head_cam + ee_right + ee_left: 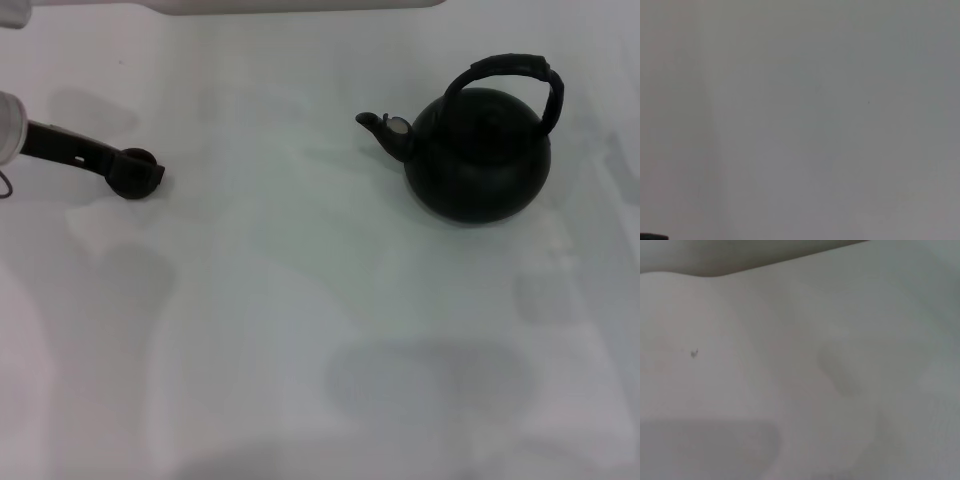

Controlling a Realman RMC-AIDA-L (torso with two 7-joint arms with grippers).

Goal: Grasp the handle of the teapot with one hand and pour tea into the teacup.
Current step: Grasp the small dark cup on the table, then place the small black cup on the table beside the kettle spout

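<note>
The teapot (478, 155) is being seen upright on the white tabletop (300, 320) in the head view, and every other place is being given relative to it. Its short spout (383, 130) is being pointed toward the robot's left, and the handle (508, 82) is being carried arched over its top, with the ribbed wrapped part uppermost. Nothing is being shown touching the handle.

Well apart from the teapot, on its spout side, the left end effector (125, 172) is being held low over the tabletop on a dark link coming in from the picture's edge. The teacup (136, 176) is being shown as a small dark round shape right at its tip, merging with the end effector's own dark parts. It cannot be told whether the left fingers are spread, closed, or clamped on the cup.

The right end effector is not being shown in any view. Only bare pale surface is being shown in both wrist views.
</note>
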